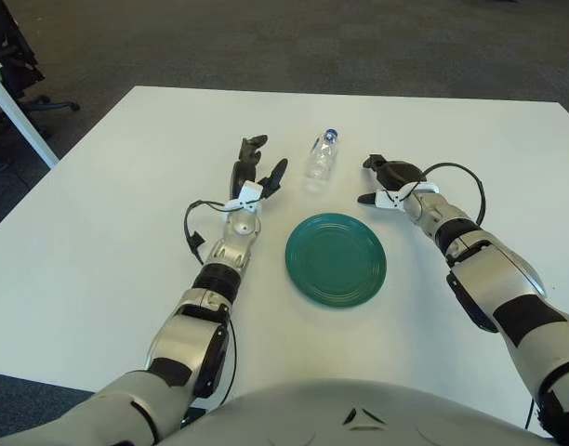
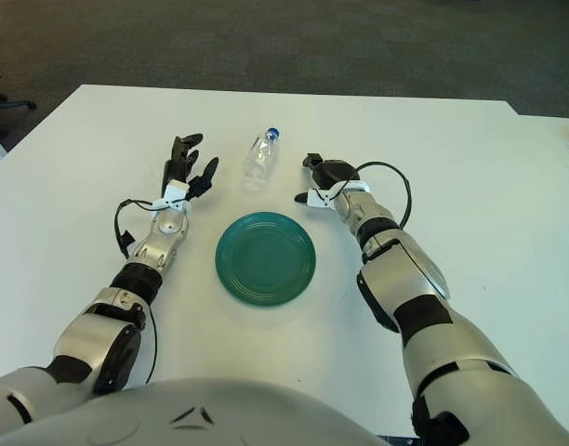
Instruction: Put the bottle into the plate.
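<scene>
Tabletop scene: a clear plastic bottle with a blue cap [image 1: 322,155] lies on its side on the white rectangular table [image 1: 99,223], in the upper middle of the frame, its cap pointing toward the far edge. Below it, near the centre of the frame, sits a round dark green plate [image 1: 336,259], flat on the table and apart from the bottle.

To the left of the bottle is the left hand [image 1: 250,173], its black fingers [image 1: 246,153] spread wide and pointing up the frame, holding nothing; it shows near the bottle without touching it. To the right of the bottle is the right hand [image 1: 388,177], its fingers open and holding nothing, also short of the bottle. A black cable loops beside each silver forearm. At the upper left corner of the frame, a white table leg [image 1: 15,116] stands on dark carpet.
</scene>
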Controlling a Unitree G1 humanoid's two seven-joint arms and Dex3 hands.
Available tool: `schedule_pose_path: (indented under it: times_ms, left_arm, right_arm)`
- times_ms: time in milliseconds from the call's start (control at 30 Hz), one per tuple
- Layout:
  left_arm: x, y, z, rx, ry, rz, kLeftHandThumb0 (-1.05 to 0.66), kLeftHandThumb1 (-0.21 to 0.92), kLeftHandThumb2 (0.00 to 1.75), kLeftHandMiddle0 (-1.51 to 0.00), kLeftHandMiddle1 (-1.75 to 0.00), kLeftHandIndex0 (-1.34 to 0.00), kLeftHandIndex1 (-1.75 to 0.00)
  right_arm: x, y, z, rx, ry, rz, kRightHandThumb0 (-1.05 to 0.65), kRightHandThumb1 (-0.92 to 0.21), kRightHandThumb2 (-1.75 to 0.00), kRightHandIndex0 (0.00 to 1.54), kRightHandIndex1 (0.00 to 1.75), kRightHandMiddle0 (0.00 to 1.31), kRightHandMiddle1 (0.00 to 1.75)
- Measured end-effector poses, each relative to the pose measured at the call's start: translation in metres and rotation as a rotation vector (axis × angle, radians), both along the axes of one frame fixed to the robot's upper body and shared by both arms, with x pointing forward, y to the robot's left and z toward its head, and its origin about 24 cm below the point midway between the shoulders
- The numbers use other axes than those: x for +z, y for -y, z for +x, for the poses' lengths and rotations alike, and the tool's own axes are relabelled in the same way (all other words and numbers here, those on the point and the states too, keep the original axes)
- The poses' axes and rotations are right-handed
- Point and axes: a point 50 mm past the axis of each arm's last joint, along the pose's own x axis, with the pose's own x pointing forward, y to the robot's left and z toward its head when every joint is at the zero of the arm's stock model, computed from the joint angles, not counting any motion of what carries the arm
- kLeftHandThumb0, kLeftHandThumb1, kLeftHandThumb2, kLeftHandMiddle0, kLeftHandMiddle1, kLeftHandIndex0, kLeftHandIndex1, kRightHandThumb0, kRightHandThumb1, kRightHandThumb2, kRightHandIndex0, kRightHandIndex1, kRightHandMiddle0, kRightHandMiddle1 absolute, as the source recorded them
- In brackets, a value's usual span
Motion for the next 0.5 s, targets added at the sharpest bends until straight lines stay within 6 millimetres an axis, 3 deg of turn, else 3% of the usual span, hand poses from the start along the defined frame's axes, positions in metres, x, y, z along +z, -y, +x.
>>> schedule_pose_path:
  times_ms: [267, 500]
  left_arm:
    - [0.014, -0.008, 0.01, -0.005, 0.002, 0.108, -0.94, 0.92, 0.44, -0.54, -0.12, -0.22, -0.87]
    - [0.034, -0.003, 0.017, -0.023, 0.009, 0.233, -0.98, 0.92, 0.44, -0.49, -0.08, -0.16, -0.83]
  right_arm:
    - [-0.005, 0.002, -0.003, -0.012, -0.008, -0.002, -0.69, -0.92, -0.2, 0.53, 0.02, 0.0, 0.8]
    - [-0.008, 0.0, -0.004, -0.035, -0.015, 0.011, -0.69, -0.92, -0.23, 0.53, 0.02, 0.0, 0.78]
